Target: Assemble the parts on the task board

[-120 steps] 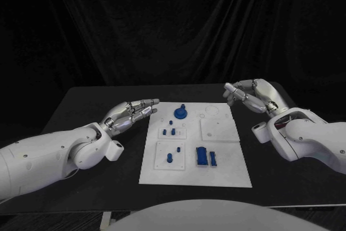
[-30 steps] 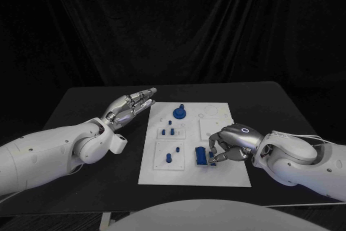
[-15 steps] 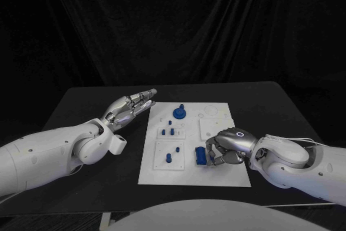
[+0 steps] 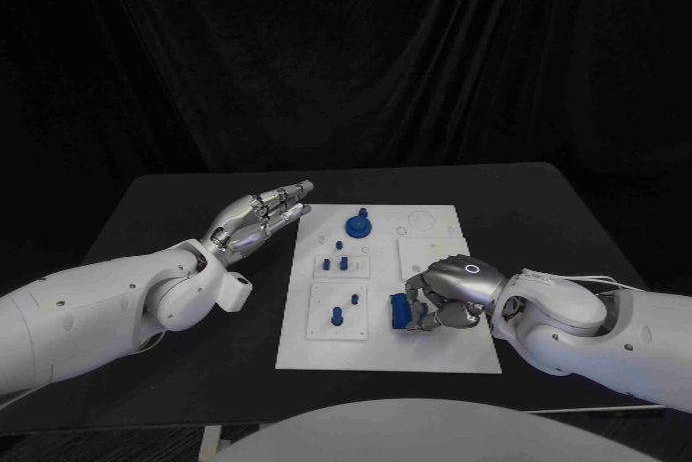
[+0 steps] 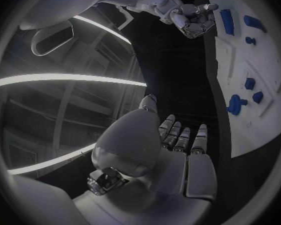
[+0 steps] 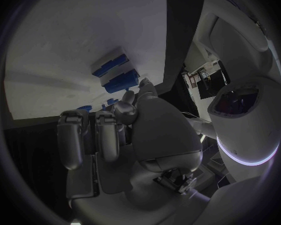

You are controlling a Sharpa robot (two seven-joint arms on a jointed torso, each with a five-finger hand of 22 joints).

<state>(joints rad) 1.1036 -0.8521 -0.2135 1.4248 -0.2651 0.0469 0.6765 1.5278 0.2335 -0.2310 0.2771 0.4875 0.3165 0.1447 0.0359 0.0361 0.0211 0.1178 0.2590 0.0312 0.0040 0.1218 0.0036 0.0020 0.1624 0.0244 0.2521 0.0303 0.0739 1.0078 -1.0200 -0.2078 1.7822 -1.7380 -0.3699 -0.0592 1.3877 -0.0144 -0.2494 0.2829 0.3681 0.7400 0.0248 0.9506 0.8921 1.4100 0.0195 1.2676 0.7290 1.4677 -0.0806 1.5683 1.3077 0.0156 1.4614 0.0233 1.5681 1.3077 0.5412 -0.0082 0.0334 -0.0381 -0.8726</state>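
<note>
The white task board lies mid-table with blue parts on it: a round knob at the far end, small pegs and a near peg. My right hand hangs over the near right section, fingers curled down at the blue blocks. One block is hidden under it. In the right wrist view my right hand has its thumb tip beside two blue blocks; whether it grips one is unclear. My left hand hovers open, left of the board's far corner.
Black table lies all round the board, with a dark curtain behind it. The left wrist view has my left hand, the board and my right hand at its near blocks.
My right hand came from the far right of the table down to the near right blocks, and in the last second slid a little left over them. The left hand has scarcely moved.
</note>
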